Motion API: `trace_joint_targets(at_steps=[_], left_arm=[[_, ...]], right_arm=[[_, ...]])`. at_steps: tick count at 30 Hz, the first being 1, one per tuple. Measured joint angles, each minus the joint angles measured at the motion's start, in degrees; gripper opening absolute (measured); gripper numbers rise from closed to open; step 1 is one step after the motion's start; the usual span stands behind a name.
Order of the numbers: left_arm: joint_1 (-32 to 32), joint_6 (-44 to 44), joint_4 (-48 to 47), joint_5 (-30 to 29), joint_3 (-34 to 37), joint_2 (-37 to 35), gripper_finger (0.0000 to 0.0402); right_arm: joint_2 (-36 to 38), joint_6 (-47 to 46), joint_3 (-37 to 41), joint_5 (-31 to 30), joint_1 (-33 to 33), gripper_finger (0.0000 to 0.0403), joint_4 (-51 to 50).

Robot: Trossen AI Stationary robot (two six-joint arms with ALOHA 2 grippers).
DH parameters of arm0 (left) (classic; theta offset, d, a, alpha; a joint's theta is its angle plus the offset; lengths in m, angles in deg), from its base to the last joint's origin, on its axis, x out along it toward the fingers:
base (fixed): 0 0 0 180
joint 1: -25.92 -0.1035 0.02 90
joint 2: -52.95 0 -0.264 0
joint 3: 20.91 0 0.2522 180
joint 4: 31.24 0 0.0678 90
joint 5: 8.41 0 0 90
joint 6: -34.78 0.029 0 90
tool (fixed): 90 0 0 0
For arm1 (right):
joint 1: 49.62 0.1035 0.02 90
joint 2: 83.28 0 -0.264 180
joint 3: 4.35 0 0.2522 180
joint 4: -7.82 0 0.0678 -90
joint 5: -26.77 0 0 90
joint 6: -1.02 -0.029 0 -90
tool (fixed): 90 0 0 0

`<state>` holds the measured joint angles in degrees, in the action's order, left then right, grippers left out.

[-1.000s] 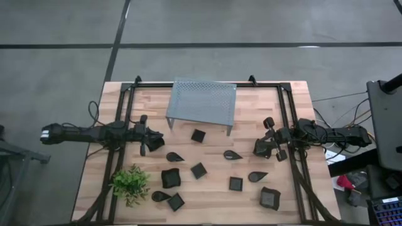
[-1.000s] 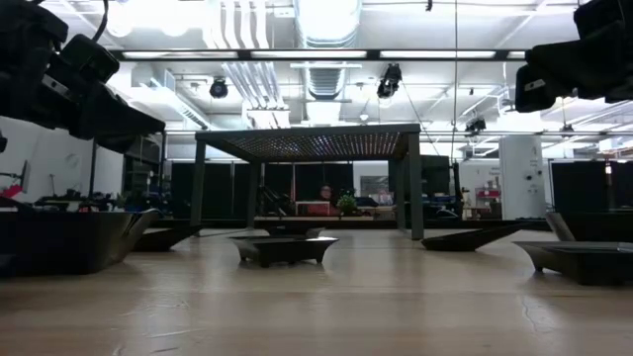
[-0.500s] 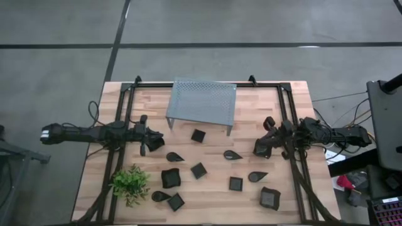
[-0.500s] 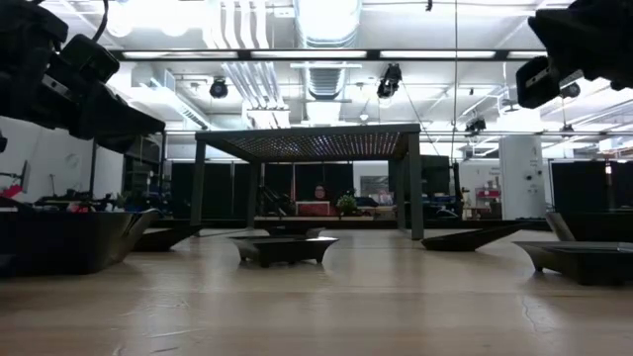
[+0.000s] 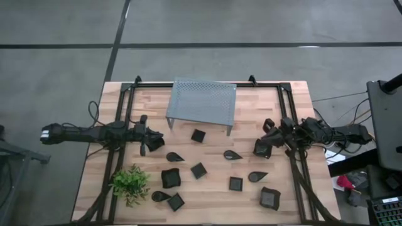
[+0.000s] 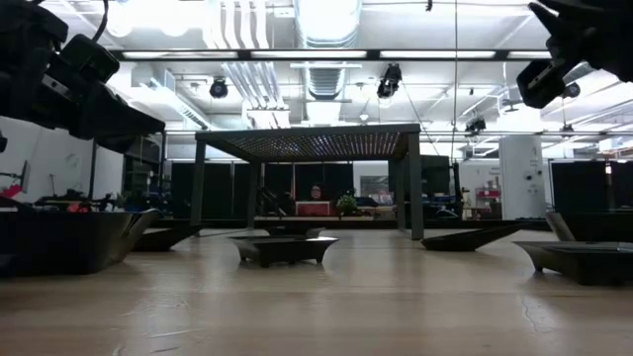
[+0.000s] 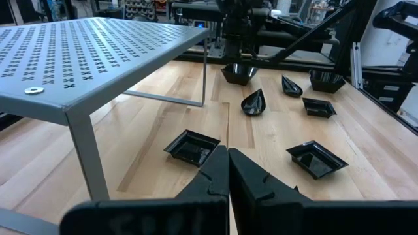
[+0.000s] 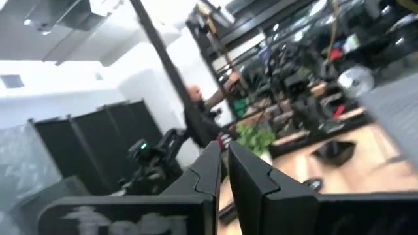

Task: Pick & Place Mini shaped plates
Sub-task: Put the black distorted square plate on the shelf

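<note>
Two end effectors hang closed and empty over the wooden worktop, and the right end effector [image 5: 262, 148] is near a small black square plate [image 5: 231, 154].

The counter [image 5: 151, 94] carries twelve mini shaped plates [image 5: 198, 170]: eight square, four teardrop-shaped. One grey perforated rack [image 5: 202, 102] and one small green plant [image 5: 130, 182] are there too, along with two robot arms.
</note>
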<state>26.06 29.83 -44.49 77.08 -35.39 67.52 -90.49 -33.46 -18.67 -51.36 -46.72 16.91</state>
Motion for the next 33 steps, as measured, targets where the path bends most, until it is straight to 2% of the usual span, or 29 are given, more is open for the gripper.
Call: trace_joint_targets(at_steps=[8, 11, 13, 16, 18, 21, 26, 30, 33], left_arm=[[0.0, 0.0, 0.3, 0.0, 0.0, 0.0, 0.0000], [0.0, 0.0, 0.3, 0.0, 0.0, 0.0, 0.0000], [0.0, 0.0, 0.3, 0.0, 0.0, 0.0, 0.0000], [0.0, 0.0, 0.3, 0.0, 0.0, 0.0, 0.0000], [0.0, 0.0, 0.3, 0.0, 0.0, 0.0, 0.0000], [0.0, 0.0, 0.4, 0.0, 0.0, 0.0, 0.0000], [0.0, 0.0, 0.4, 0.0, 0.0, 0.0, 0.0000], [0.0, 0.0, 0.4, 0.0, 0.0, 0.0, 0.0000], [0.0, 0.0, 0.4, 0.0, 0.0, 0.0, 0.0000]], right_arm=[[-8.6, -3.8, 0.0, 0.0, 8.8, 0.0028, 0.1], [-12.6, -5.6, 0.0, -0.2, 14.6, 0.0028, 4.0], [-15.2, -5.7, 0.0, -3.1, 19.0, 0.0028, 6.2], [-18.6, -5.2, -0.2, -11.5, 24.2, 0.0028, 5.1], [-20.6, -5.2, -1.4, -15.0, 25.8, 0.0028, 1.1], [-22.5, -4.8, -5.2, -16.2, 26.0, 0.0028, -8.8], [-26.6, -5.5, -15.9, -19.2, 26.0, 0.0028, -32.6], [-31.7, -9.8, -24.1, -21.1, 26.0, 0.0028, -48.4], [-36.0, -13.1, -28.1, -21.0, 26.0, 0.0028, -54.9]])
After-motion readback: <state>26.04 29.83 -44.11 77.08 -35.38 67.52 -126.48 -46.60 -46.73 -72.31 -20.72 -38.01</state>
